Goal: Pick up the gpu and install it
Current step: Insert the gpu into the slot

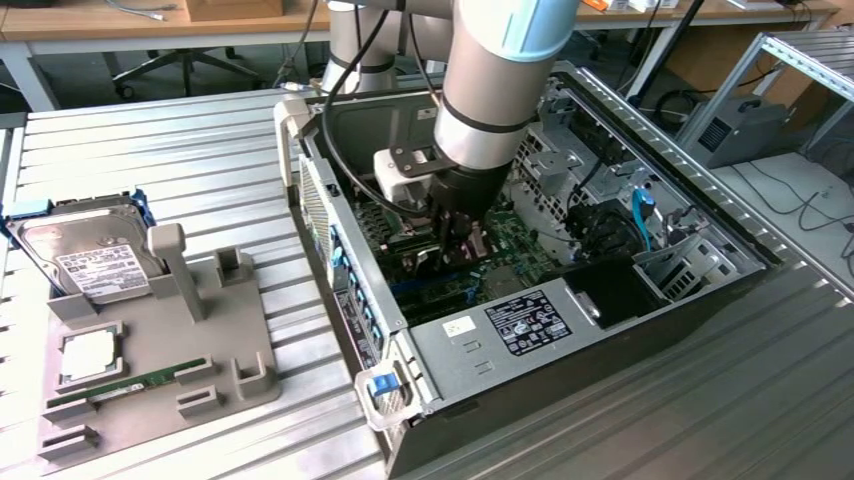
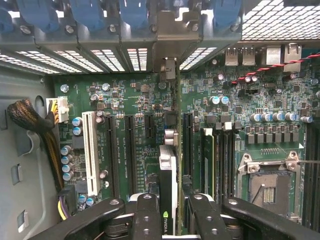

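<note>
The gpu (image 2: 168,165) stands edge-on between my fingers, a thin green board with a silver cooler block and a small green logo. Its metal end bracket (image 2: 170,67) reaches the rear slot opening of the case. My gripper (image 2: 175,212) is shut on the gpu, with black fingers (image 2: 147,215) on either side of it. The card lines up over the long black slots of the green motherboard (image 2: 130,100); I cannot tell whether it is seated. In the exterior view my gripper (image 1: 461,240) reaches deep inside the open computer case (image 1: 534,330).
A white expansion slot (image 2: 91,150), braided cables (image 2: 30,120) and the bare processor socket (image 2: 270,187) flank the card. On the exterior view's left a grey holder (image 1: 200,340) carries a hard drive (image 1: 87,260), a processor (image 1: 87,355) and a memory stick (image 1: 127,385).
</note>
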`<control>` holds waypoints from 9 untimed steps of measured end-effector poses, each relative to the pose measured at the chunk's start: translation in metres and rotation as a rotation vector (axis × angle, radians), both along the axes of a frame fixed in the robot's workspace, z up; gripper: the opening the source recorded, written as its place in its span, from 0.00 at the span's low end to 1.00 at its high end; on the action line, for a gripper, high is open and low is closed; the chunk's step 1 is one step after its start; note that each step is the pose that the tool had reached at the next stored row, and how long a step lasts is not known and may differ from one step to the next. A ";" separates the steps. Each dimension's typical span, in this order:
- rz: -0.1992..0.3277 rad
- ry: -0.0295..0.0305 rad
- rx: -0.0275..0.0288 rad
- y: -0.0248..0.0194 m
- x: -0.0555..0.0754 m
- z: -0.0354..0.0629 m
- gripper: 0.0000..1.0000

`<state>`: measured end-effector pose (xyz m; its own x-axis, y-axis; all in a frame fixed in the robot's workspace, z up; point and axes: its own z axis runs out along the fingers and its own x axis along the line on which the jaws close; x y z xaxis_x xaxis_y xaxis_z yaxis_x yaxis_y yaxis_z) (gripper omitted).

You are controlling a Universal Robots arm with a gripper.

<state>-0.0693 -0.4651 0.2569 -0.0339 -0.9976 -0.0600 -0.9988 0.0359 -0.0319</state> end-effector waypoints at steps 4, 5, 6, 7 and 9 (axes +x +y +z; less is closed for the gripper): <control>0.000 0.0000 0.0000 0.0000 0.000 -0.0008 0.27; 0.000 0.0001 -0.0001 0.0000 0.000 -0.0008 0.27; 0.000 0.0001 -0.0001 0.0000 0.000 -0.0008 0.27; 0.000 0.0001 -0.0001 0.0000 0.000 -0.0008 0.27; 0.000 0.0001 -0.0001 0.0000 -0.001 -0.0009 0.27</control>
<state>-0.0698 -0.4651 0.2560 -0.0340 -0.9976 -0.0599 -0.9988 0.0359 -0.0318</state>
